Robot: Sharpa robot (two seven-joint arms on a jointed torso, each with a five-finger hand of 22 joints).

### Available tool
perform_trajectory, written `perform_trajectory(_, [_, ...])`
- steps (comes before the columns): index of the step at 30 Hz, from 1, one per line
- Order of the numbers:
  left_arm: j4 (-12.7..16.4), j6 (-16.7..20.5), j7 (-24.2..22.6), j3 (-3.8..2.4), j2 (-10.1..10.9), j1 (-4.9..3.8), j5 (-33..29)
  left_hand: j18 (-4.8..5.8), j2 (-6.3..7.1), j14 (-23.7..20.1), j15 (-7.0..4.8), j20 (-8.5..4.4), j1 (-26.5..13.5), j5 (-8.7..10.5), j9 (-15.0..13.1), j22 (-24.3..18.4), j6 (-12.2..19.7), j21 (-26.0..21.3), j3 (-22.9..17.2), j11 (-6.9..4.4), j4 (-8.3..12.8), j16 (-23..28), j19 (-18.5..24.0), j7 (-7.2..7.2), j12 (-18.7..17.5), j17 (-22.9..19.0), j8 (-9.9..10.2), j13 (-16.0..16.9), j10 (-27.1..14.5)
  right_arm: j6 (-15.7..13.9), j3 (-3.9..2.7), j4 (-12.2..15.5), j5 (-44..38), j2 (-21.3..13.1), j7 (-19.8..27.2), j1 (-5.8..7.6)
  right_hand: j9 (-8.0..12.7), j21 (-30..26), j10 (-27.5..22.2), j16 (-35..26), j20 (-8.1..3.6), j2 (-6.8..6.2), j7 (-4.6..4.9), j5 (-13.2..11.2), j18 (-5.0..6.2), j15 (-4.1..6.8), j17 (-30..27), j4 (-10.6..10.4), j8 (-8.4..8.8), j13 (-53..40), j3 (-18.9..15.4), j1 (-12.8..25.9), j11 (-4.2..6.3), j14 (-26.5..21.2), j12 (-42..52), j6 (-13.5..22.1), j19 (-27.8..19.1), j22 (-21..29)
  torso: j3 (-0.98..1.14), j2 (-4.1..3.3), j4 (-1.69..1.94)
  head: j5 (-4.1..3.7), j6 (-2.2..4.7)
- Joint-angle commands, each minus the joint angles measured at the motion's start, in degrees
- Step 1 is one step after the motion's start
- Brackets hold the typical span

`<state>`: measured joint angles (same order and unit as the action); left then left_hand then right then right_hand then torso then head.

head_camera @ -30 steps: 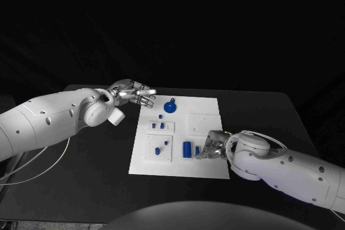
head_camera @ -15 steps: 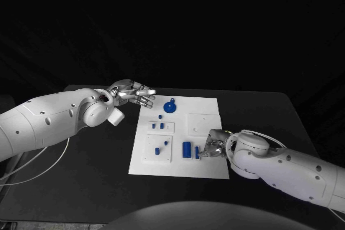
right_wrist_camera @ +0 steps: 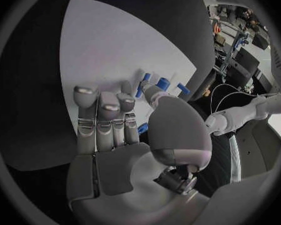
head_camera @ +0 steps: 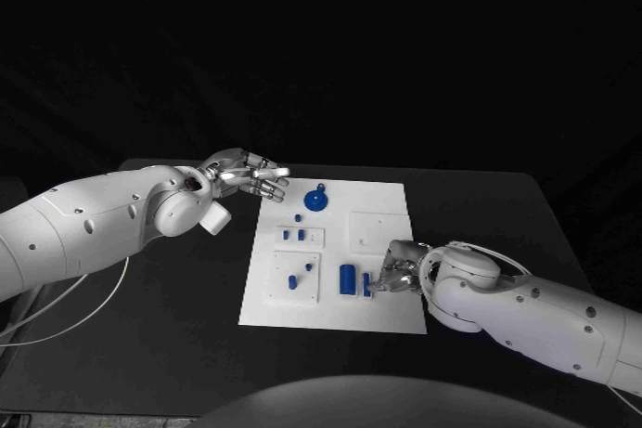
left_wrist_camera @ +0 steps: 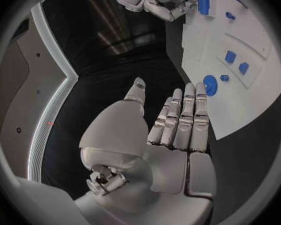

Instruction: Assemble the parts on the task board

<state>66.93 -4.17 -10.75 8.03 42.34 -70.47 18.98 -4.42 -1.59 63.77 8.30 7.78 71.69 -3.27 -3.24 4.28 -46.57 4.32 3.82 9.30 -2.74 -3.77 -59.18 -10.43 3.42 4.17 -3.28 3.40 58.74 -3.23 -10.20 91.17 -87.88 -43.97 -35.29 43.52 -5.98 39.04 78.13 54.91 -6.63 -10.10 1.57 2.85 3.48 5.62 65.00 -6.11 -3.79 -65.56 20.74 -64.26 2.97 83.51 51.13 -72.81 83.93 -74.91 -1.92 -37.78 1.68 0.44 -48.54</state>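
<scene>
- The task board (head_camera: 381, 219) is the white plate lying flat in the middle of the black surface (head_camera: 481, 205), long side running away from the robot
- Blue parts are scattered over the board: a round part with a little stem (head_camera: 315, 201) up near the far left corner, two small pegs (head_camera: 294, 232) in a raised square panel just below it, and another couple of small bits (head_camera: 294, 280) in the lower left square panel
- Closer to the middle of the near half there's a bigger blue cylinder (head_camera: 348, 278) lying on the board, with a thinner blue piece (head_camera: 366, 281) right beside it
- The right hand (head_camera: 396, 270) is down on the board right next to that thinner piece, fingers curled in toward it. From the head view it looks like the fingertips are touching or nearly touching it, but I honestly can't tell if it's actually pinched
- The right wrist view shows the same hand (right_wrist_camera: 125, 130) with the fingers (right_wrist_camera: 106, 110) curled over the white board and the thumb reaching out toward some small blue parts (right_wrist_camera: 159, 83) just past its tip, still not clear whether anything is clamped
- The left hand (head_camera: 248, 175) hovers off the far left corner of the board, over the dark surface, holding nothing
- In the left wrist view, that hand (left_wrist_camera: 168, 135) has the fingers (left_wrist_camera: 184, 115) straight and side by side, thumb standing apart, palm bare, with the round blue part just past the fingertips
</scene>
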Motion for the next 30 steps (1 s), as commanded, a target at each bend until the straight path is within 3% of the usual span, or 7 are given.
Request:
perform_trajectory(1, [0.05,-0.73,-0.43,-0.02,-0.07,-0.02,0.07,0.31,0.22,-0.48,0.03,-0.14,0.11,-0.09,0.07,-0.08,0.27,-0.16,-0.13,0.13,0.06,0.27,0.4,0.21,0.08,0.01,0.08,0.02,-0.32,-0.92,0.07,-0.21,2.07,-0.42,1.46,-0.19,0.24,-0.04,0.4,-0.36,-0.48,-0.15,0.24,-0.09,-0.83,0.05,-0.09,-0.42,0.12,-0.04,-0.05,0.67,-0.04,0.35,0.01,0.19,3.2,-3.59,0.0,0.05,-0.02,-0.04,0.37])
perform_trajectory(9, [0.02,1.5,-1.72,-0.01,-0.02,-0.02,-0.78,0.3,0.1,-0.36,-0.01,-0.17,0.19,-0.17,0.05,-0.06,-0.02,-0.13,-0.1,0.08,0.14,0.27,0.32,0.26,0.1,0.04,0.05,0.02,-0.11,-2.13,-3.63,-2.99,14.89,-1.22,7.2,-0.15,0.41,-1.48,-0.78,-1.27,-0.24,-1.39,1.54,-0.07,-0.29,-0.24,-0.63,-0.62,0.1,0.33,-2.92,0.84,-0.83,0.06,-0.81,4.24,3.0,-3.1,-0.07,0.37,-0.1,-0.17,1.98])
perform_trajectory(13, [-0.52,4.72,-3.88,-0.01,-0.31,-0.02,-2.97,0.34,-0.18,-0.12,-0.12,-0.25,0.55,-0.49,-0.02,-0.04,-1.84,-0.1,-0.16,-0.15,0.65,0.26,0.22,0.5,0.09,0.04,-0.03,0.02,0.71,-3.8,-5.91,-8.12,26.4,-0.98,14.99,1.32,-1.02,-4.99,-2.11,-2.91,0.27,-0.13,2.04,1.92,0.54,-0.53,-1.65,-1.56,0.11,1.63,-8.42,-0.9,-1.27,-0.38,-1.75,6.26,2.78,-1.9,-0.3,1.03,-0.32,-0.74,4.28])
perform_trajectory(17, [-1.4,7.69,-5.82,-0.02,-0.83,-0.04,-5.55,0.45,-0.77,0.15,-0.24,-0.38,0.79,-0.64,-0.09,-0.04,-3.4,-0.1,-0.01,-0.34,1.36,0.25,0.14,0.71,0.09,0.03,-0.1,0.02,1.28,-4.63,-6.53,-15.02,37.54,0.29,22.58,3.7,-1.31,-22.69,-6.08,-10.81,0.8,4.13,2.55,10.92,1.77,-1.03,-7.27,1.43,0.15,7.9,-15.86,-2.75,-1.82,-2.73,-9.48,7.42,0.74,4.63,-0.49,1.94,-0.48,-1.28,6.11])
perform_trajectory(21, [-3.24,10.67,-7.32,-0.06,-1.96,-0.11,-9.2,0.46,-1.06,0.43,-0.35,-0.5,0.8,-0.62,-0.13,0.01,-4.45,-0.01,0.22,-0.49,1.64,0.24,-0.14,0.91,0.08,0.02,-0.13,0.02,1.64,-4.86,-6.81,-24.22,51.32,2.71,29.84,6.44,-1.2,-26.86,-7.94,-13.22,1.24,8.42,2.73,12.01,2.07,-1.29,-10.15,6.53,0.13,10.97,-19.69,-4.65,-2.06,-3.82,-10.33,7.89,0.57,9.08,-0.46,3.14,-0.44,-1.67,8.1])
perform_trajectory(27, [-6.99,12.11,-8.15,-0.13,-4.0,-0.68,-12.44,0.35,-1.78,-0.13,-0.37,-0.51,1.25,-0.67,-0.17,0.01,-5.59,0.02,0.26,-0.59,2.04,0.28,-0.43,1.55,0.07,-0.15,-0.16,0.01,1.66,-6.96,-7.72,-34.85,60.98,6.99,38.28,8.81,-0.31,-31.65,-9.16,-17.44,2.12,10.86,3.37,14.04,1.47,-2.25,-16.52,11.49,0.07,23.45,-21.39,-5.23,-2.73,-6.6,-17.69,9.1,-1.07,16.63,0.01,4.39,-0.61,-0.65,13.62])
perform_trajectory(30, [-9.35,12.3,-8.55,-0.22,-5.27,-0.97,-13.81,0.11,-2.18,-0.94,-0.25,-0.32,1.54,-0.71,-0.17,-0.05,-5.75,-0.09,0.36,-0.54,2.31,0.31,-0.4,1.93,0.05,-0.25,-0.16,0.0,1.24,-8.25,-8.64,-38.52,63.7,9.14,42.06,9.26,1.42,-35.35,-11.1,-24.84,4.13,11.47,5.06,15.16,1.16,-4.37,-22.45,12.99,0.24,34.29,-20.63,-5.55,-4.52,-11.17,-27.8,12.84,-6.63,22.85,0.2,4.75,-0.64,-0.48,15.08])
